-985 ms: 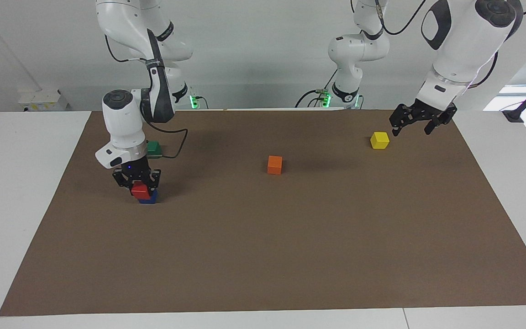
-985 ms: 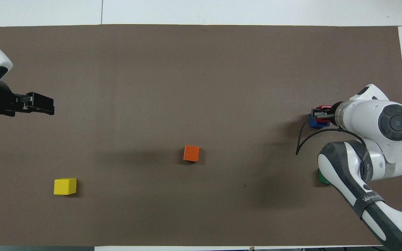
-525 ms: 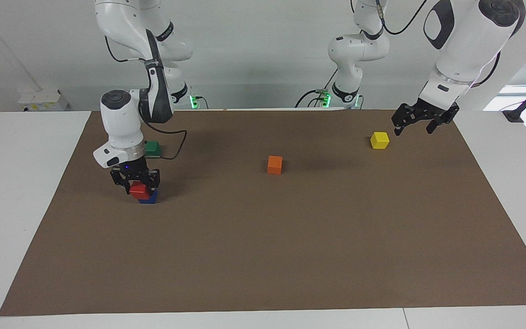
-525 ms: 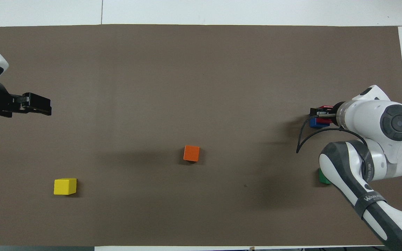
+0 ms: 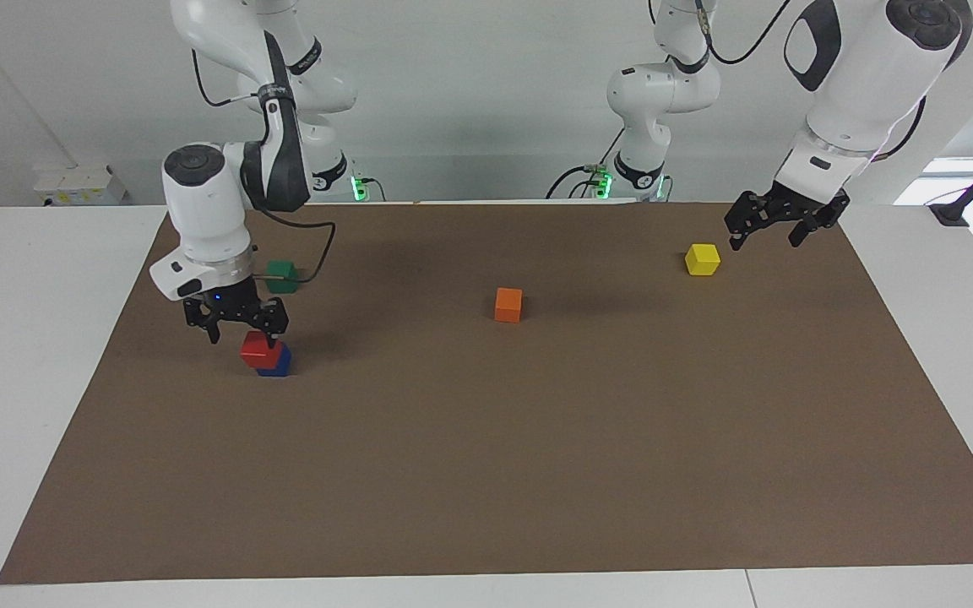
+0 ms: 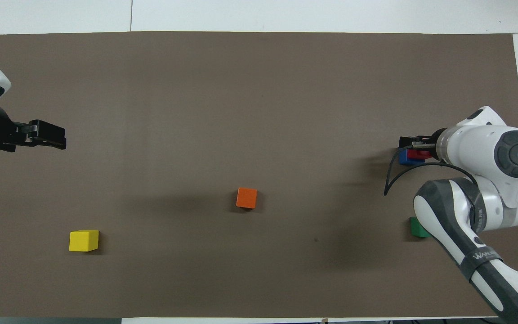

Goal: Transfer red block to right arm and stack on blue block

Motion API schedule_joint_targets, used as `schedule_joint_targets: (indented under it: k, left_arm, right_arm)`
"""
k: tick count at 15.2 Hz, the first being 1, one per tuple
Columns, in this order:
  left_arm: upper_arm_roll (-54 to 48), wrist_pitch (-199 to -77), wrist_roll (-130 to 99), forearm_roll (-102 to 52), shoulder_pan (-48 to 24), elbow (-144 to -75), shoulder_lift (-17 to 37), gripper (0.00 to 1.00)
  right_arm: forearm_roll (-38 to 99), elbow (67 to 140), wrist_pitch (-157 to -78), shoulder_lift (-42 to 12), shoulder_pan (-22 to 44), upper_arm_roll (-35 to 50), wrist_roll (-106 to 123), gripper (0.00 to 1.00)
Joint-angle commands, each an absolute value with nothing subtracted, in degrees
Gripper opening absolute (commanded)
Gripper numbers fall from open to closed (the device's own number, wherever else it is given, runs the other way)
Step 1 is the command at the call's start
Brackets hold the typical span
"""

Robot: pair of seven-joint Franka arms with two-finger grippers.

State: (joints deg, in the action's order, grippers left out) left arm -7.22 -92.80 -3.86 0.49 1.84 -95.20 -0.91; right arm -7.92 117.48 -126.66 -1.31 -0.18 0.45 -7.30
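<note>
The red block (image 5: 257, 348) rests on the blue block (image 5: 277, 362), set a little askew, near the right arm's end of the brown mat. In the overhead view the red block (image 6: 417, 154) covers most of the blue block (image 6: 403, 157). My right gripper (image 5: 241, 331) is open and empty, raised just above the stack and slightly off toward the table's end; it also shows in the overhead view (image 6: 413, 143). My left gripper (image 5: 763, 237) is open and empty and waits in the air near the yellow block, also in the overhead view (image 6: 59, 139).
A green block (image 5: 281, 275) lies nearer to the robots than the stack, partly under the right arm in the overhead view (image 6: 416, 227). An orange block (image 5: 508, 304) sits mid-mat. A yellow block (image 5: 702, 259) lies toward the left arm's end. The brown mat (image 5: 486, 473) covers the table.
My right gripper has let go of the red block and risen off it, drifting toward the table's end. The red block stays on the blue block. The left arm has barely moved.
</note>
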Motion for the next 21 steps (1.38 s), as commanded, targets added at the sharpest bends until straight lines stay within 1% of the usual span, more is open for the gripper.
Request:
schedule_joint_targets:
  k: [1, 4, 6, 9, 11, 12, 15, 18, 21]
  left_arm:
    - [-7.4, -91.8, -3.4, -0.4, 2.4, -95.2, -1.6, 1.00]
    - [-7.4, -91.8, -3.4, -0.4, 2.4, -95.2, -1.6, 1.00]
    - [-7.4, -91.8, -3.4, -0.4, 2.4, -95.2, -1.6, 1.00]
    - [-7.4, -91.8, -3.4, -0.4, 2.4, -95.1, -1.6, 1.00]
    - [-7.4, -91.8, -3.4, -0.4, 2.4, -95.2, -1.6, 1.00]
    - [-7.4, -91.8, -3.4, -0.4, 2.4, -95.2, -1.6, 1.00]
    - [-7.4, -91.8, -3.4, -0.4, 2.4, -95.2, -1.6, 1.00]
    - [-7.4, -91.8, -3.4, -0.4, 2.4, -95.2, -1.6, 1.00]
    - [-7.4, -91.8, -3.4, -0.4, 2.4, -95.2, -1.6, 1.00]
  right_arm:
    - [-1.1, 107.8, -114.0, -0.4, -1.2, 0.8, 0.1, 1.00]
    - [0.0, 102.5, -107.4, 1.4, -1.4, 0.4, 3.1, 1.00]
    - [1.0, 99.1, -100.1, 2.6, -1.3, 0.4, 4.1, 1.00]
    - [1.1, 93.7, -89.7, 2.8, -1.7, -0.5, 8.8, 1.00]
    - [1.1, 92.6, -85.4, 2.8, -2.5, -1.1, 10.4, 1.00]
    - [1.0, 92.2, -84.3, 2.8, -2.5, -1.2, 10.5, 1.00]
    - [0.2, 91.3, -84.4, 2.4, -3.2, -1.3, 10.5, 1.00]
    - [0.0, 91.4, -87.7, 2.1, -4.1, -1.2, 10.0, 1.00]
    - [0.0, 93.0, -91.1, 2.6, -4.0, -1.2, 9.2, 1.00]
